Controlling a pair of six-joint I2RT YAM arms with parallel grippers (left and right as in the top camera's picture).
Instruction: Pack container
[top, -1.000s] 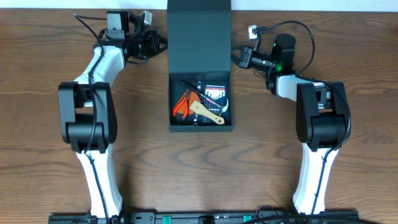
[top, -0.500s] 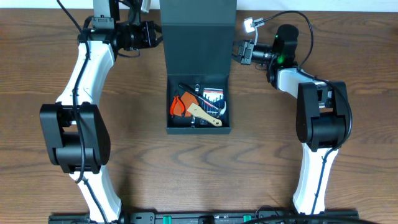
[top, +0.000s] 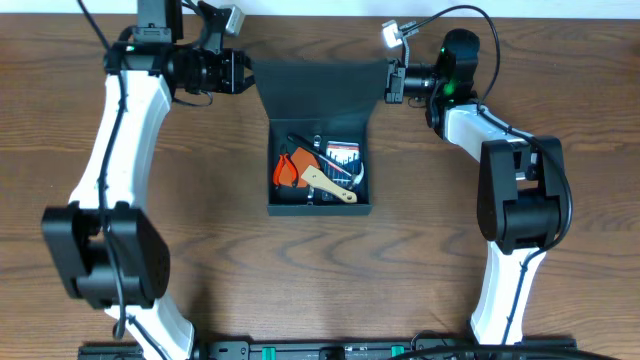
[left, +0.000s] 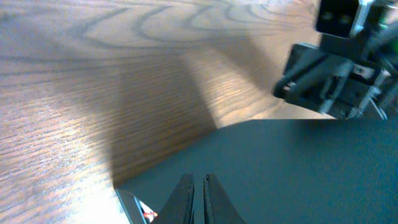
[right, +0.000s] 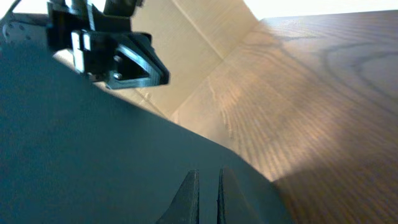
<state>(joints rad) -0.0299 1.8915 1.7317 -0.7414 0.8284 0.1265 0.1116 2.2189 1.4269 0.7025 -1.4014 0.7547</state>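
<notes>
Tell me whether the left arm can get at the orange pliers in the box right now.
Probably not yet. The left gripper is shut on the lid, so it's busy. The pliers lie uncovered in the box, reachable only after letting go.

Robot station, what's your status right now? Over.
Grippers: left gripper and right gripper both shut on lid edges. Lid tilted up, container open, tools inside. Nothing seen in the lid's way.

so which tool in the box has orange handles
The pliers on the left side of the container; the tool beside them has a pale wooden handle.
</notes>
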